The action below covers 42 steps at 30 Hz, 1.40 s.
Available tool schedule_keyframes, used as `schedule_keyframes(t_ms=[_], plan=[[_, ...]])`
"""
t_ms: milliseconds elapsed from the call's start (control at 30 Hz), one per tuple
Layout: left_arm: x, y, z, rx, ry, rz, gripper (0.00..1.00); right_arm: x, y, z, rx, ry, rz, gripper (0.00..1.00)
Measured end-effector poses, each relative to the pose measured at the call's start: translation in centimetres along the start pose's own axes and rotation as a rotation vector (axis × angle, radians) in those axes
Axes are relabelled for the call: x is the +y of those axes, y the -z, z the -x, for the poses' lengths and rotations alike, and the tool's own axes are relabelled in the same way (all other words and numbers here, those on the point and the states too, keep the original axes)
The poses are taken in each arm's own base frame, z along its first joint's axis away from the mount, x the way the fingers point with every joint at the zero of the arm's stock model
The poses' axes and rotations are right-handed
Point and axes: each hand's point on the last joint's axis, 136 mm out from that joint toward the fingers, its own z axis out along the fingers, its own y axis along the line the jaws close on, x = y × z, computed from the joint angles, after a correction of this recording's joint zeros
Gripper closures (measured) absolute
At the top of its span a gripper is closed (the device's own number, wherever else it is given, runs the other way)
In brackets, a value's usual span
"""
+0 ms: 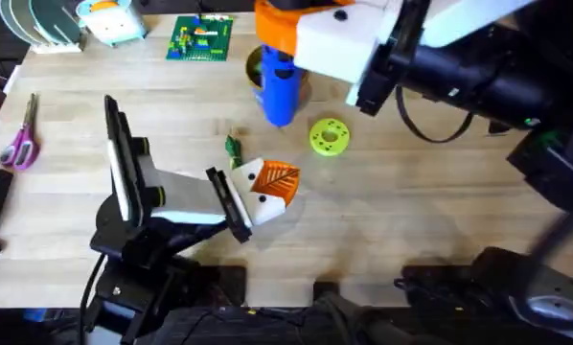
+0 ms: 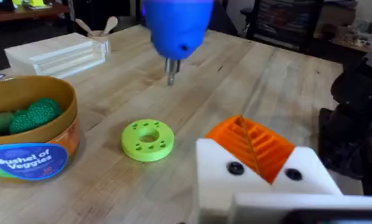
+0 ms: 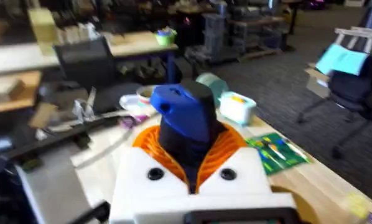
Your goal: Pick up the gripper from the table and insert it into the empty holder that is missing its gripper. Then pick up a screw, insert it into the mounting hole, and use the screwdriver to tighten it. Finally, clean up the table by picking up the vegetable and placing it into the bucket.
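Raised close under the overhead camera, the right tool (image 1: pixel 285 43) clamps the blue screwdriver (image 1: pixel 278 91), tip hanging above the tabletop (image 1: pixel 411 211). Left wrist view alone shows green veggies inside the bucket (image 2: pixel 30 158), beside the lime disc (image 2: pixel 148 140). Whether the left tool (image 1: pixel 272 187) is open, I cannot tell.

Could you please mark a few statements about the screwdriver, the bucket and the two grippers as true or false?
1. The right gripper holds the screwdriver. True.
2. The screwdriver's tip touches the lime-green disc. False: the tip hangs above the table, beyond the disc.
3. The bucket is empty. False: green toy vegetables lie inside it.
4. The left gripper is low over the table, near the vegetable. True.
5. The purple scissors lie beside the disc. False: they are at the table's left edge.
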Motion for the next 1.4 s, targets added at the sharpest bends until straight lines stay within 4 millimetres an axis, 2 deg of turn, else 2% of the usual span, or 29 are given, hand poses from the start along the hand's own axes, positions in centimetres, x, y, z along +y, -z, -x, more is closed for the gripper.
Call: schedule_keyframes(t_ms=[133,267,300,400,467,567,667,800,833,933,967,1033,1067,1133,1167,1400], plan=[[0.0,0.0,0.0,0.0,0.0,0.0,0.993,-5.2,0.7,-4.7,0.187,0.212,-0.157,0.979],[0.0,0.0,0.0,0.0,0.0,0.0,0.993,-12.6,2.2,-8.4,0.386,0.489,-0.378,0.979],[0.0,0.0,0.0,0.0,0.0,0.0,0.993,-14.7,2.9,-9.7,0.463,0.565,-0.435,0.979],[0.0,0.0,0.0,0.0,0.0,0.0,0.993,-19.3,5.0,-13.4,0.683,0.718,-0.54,0.979],[0.0,0.0,0.0,0.0,0.0,0.0,0.993,-21.6,6.4,-16.1,0.828,0.783,-0.573,0.979],[0.0,0.0,0.0,0.0,0.0,0.0,0.993,-23.8,8.2,-20.1,1.017,0.84,-0.577,0.979],[0.0,0.0,0.0,0.0,0.0,0.0,0.993,-24.8,9.3,-23.5,1.148,0.86,-0.55,0.979],[0.0,0.0,0.0,0.0,0.0,0.0,0.993,-25.1,10.0,-27.1,1.245,0.857,-0.497,0.978],[0.0,0.0,0.0,0.0,0.0,0.0,0.993,-25.1,10.1,-27.9,1.259,0.845,-0.49,0.925],[0.0,0.0,0.0,0.0,-0.001,0.0,0.993,-25.0,10.5,-29.7,1.294,0.815,-0.475,0.65],[0.0,0.0,0.0,0.0,0.0,0.0,0.993,-25.0,10.7,-30.1,1.302,0.8,-0.477,0.591],[0.0,0.0,0.0,0.0,0.0,0.0,0.993,-24.6,11.1,-30.8,1.32,0.761,-0.469,0.551],[0.0,0.0,0.0,0.0,0.0,0.0,0.993,-24.3,11.4,-31.2,1.329,0.734,-0.465,0.486],[0.0,0.0,0.0,-0.001,-0.001,0.0,0.993,-23.9,11.7,-31.6,1.334,0.69,-0.469,0.232],[0.0,0.0,0.0,0.0,0.0,0.0,0.993,-24.1,11.6,-31.3,1.323,0.675,-0.489,0.147],[0.0,0.0,0.0,0.0,0.0,0.0,0.993,-23.6,11.9,-31.2,1.282,0.508,-0.582,0.119]])
